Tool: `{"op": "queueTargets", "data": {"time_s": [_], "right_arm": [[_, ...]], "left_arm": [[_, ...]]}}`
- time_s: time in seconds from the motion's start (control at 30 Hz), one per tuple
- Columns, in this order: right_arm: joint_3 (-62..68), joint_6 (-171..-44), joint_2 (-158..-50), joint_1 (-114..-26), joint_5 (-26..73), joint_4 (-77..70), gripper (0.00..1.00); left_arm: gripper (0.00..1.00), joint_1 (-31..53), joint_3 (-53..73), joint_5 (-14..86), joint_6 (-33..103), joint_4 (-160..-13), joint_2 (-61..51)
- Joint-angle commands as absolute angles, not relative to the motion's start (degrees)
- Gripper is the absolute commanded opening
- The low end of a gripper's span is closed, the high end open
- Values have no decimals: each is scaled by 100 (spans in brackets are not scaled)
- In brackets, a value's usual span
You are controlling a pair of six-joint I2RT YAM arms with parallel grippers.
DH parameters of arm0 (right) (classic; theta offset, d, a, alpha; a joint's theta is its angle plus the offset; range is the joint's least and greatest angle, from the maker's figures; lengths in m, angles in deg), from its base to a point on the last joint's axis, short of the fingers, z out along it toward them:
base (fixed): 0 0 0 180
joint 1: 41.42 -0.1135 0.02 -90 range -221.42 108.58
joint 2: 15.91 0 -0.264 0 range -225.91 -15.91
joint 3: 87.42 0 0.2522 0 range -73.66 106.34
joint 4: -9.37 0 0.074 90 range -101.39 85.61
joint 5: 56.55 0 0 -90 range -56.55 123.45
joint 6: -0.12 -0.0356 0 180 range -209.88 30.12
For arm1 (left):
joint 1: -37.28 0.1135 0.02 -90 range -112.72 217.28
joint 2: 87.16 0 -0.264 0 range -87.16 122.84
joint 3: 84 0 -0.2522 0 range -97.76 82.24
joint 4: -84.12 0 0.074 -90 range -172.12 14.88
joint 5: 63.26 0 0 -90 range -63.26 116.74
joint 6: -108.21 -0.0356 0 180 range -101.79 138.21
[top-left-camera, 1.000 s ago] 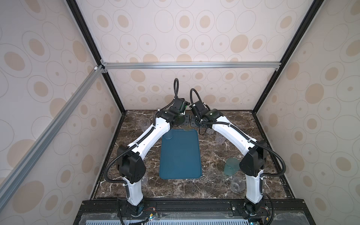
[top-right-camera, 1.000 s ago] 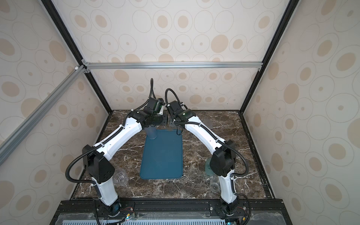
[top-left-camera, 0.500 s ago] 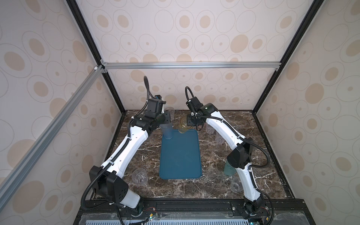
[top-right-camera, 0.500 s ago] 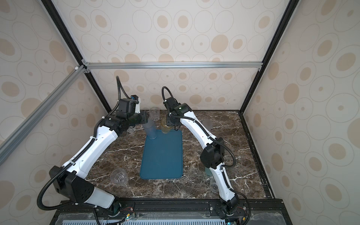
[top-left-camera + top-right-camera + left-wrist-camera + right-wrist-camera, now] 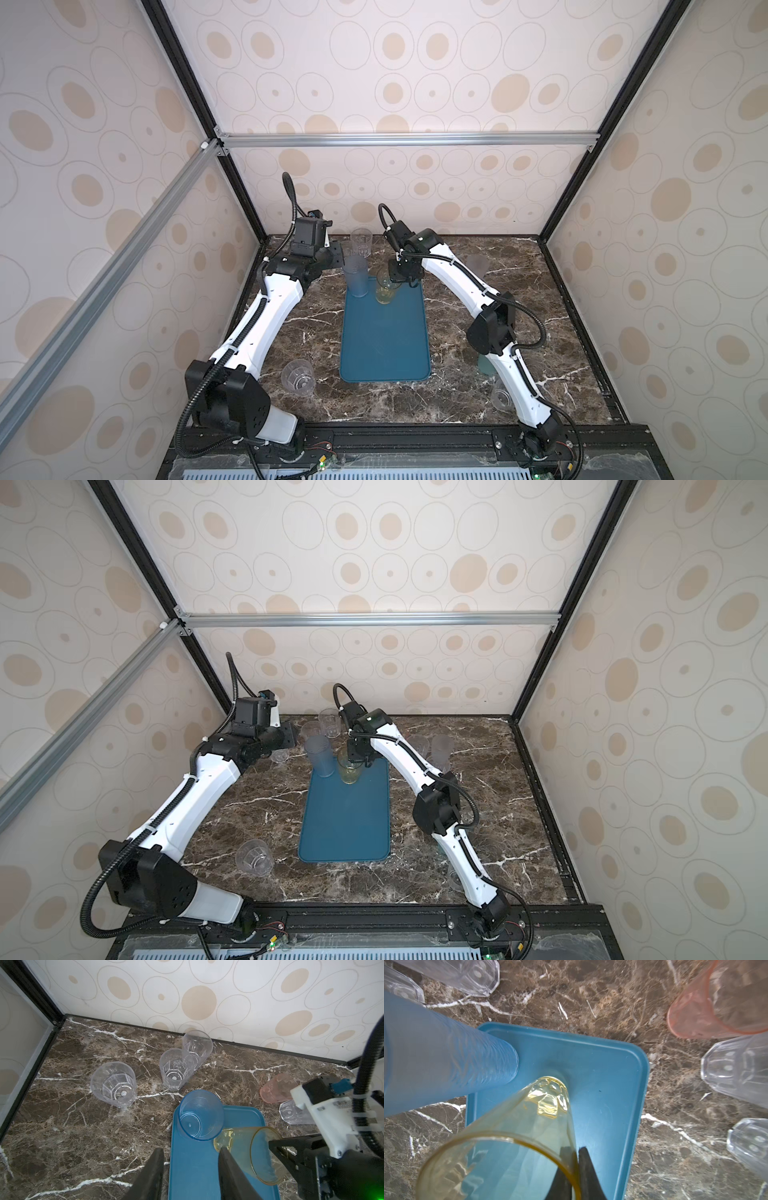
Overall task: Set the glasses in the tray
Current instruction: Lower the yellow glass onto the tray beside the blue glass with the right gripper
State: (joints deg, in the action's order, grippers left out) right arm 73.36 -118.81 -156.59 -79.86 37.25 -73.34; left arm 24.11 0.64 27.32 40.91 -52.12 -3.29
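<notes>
Swung back from the tray's far end, the left gripper (image 5: 191, 1153) now hangs with jaws apart and empty, facing the blue glass (image 5: 200, 1114), which stands upright in the far-left corner of the tray (image 5: 384, 345). Just beside it, the right gripper (image 5: 575, 1150) pinches the rim of the yellow glass (image 5: 517, 1130), 1 finger inside and 1 outside. The glass's long axis runs near vertical below the jaws, with its base at the tray floor, though whether it rests fully is hard to tell. Those 2 are the tray's only contents. Shifting the yellow glass closer to the blue one looks the next call. 3 clear glasses (image 5: 174, 1070) wait on the table (image 5: 83, 1126) beyond that corner, nearer the left arm; a pink glass (image 5: 276, 1088) stands nearer the right.
</notes>
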Motion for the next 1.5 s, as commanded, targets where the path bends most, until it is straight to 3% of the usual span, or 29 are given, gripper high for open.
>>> {"op": "queueTargets", "data": {"time_s": [0.0,0.2,0.93,1.37,1.47], "right_arm": [[7514,-11891,-15742,-8019,3776,-7306,16],[7386,-11970,-15684,-8034,3765,-6914,24],[7481,-11819,-15952,-8071,4241,-6031,10],[7792,-11658,-16155,-8067,4422,-6335,8],[7795,-11708,-16198,-8068,4271,-6340,13]], "left_arm": [[43,2428,76,2881,4028,-5345,-324],[43,2427,119,2972,4020,-5373,-279],[43,2433,114,3026,3849,-5269,-111],[43,2428,120,3008,3817,-5265,-86],[44,2423,129,2999,3829,-5267,-88]]}}
